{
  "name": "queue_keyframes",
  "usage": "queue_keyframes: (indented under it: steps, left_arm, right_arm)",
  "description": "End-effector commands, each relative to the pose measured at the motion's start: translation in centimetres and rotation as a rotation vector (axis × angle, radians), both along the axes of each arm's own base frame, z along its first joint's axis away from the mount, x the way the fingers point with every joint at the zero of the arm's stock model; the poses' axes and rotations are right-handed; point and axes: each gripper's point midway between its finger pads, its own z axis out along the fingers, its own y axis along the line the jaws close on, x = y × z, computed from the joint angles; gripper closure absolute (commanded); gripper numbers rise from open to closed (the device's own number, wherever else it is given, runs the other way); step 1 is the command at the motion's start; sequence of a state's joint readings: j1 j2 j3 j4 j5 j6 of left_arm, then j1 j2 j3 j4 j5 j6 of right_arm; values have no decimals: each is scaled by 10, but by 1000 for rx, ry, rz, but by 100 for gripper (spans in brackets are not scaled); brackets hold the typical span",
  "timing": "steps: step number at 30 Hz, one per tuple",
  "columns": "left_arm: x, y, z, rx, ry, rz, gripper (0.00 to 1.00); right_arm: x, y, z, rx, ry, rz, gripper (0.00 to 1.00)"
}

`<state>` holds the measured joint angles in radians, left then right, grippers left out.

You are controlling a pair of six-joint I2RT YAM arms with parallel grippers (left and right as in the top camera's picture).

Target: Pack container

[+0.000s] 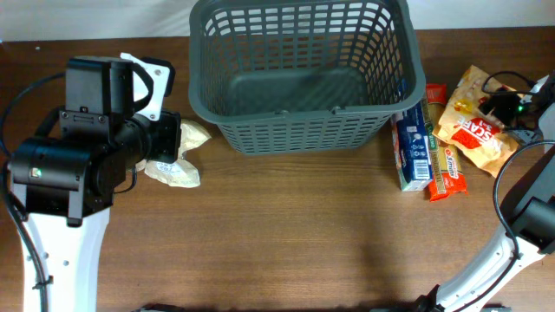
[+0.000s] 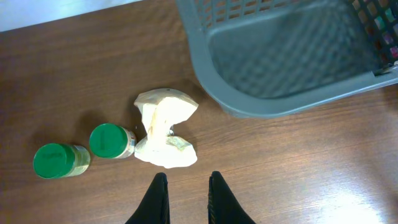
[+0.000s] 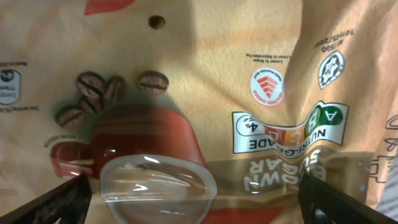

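The container (image 1: 299, 114) is a large dark grey slotted basket at the table's far centre; its near corner also shows in the left wrist view (image 2: 273, 107), and its floor looks bare. My right gripper (image 1: 499, 106) hangs at the far right, right over a tan coffee bag (image 1: 473, 126). In the right wrist view that bag (image 3: 205, 74) fills the picture and the right gripper (image 3: 194, 186) is open, one finger in each bottom corner. My left gripper (image 2: 187, 176) is shut on nothing, high above a crumpled cream bag (image 2: 163, 127).
Two green-lidded jars (image 2: 107, 140) (image 2: 56, 160) lie left of the cream bag (image 1: 178, 158). A blue box (image 1: 414, 147) and an orange-red packet (image 1: 447, 169) lie right of the basket, beside the coffee bag. The left arm (image 1: 78, 165) covers the table's left side.
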<state>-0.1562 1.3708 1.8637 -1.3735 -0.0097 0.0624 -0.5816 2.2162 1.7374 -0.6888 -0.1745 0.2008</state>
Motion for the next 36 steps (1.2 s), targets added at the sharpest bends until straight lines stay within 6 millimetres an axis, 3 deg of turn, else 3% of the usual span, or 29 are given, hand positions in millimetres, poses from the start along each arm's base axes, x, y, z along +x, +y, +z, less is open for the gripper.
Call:
queue_keyframes:
  steps: [1, 4, 13, 16, 18, 23, 25, 29, 32, 33, 36]
  left_arm:
    - [0, -1, 0, -15, 6, -1, 93]
    - [0, -1, 0, -15, 6, -1, 93]
    - [0, -3, 0, -22, 7, -7, 93]
    - [-1, -5, 0, -29, 8, -13, 93]
    - [-1, -5, 0, -29, 8, -13, 93]
    - [-1, -5, 0, -29, 8, -13, 93]
    - [-1, -4, 0, -29, 8, -13, 93]
    - [-1, -4, 0, -29, 8, -13, 93]
    - [0, -4, 0, -29, 8, -13, 93]
    - [0, -4, 0, -29, 8, -13, 93]
    - [0, -4, 0, -28, 8, -13, 93]
  right_arm:
    - [-29, -15, -44, -20, 145, -53, 1]
    - [-37, -19, -55, -25, 180, -67, 1]
    - [-53, -2, -100, 61, 267, -56, 1]
    - [-54, -1, -103, 68, 274, -54, 0]
    - [-54, -1, -103, 68, 273, -54, 7]
    - [-56, 1, -105, 73, 281, -53, 52]
    - [-57, 2, -106, 75, 284, -53, 66]
    - [-57, 2, -106, 75, 285, -53, 75]
    - [-59, 3, -106, 79, 291, -53, 75]
    - [-59, 3, -106, 80, 291, -53, 67]
    - [-59, 3, -106, 80, 291, -53, 23]
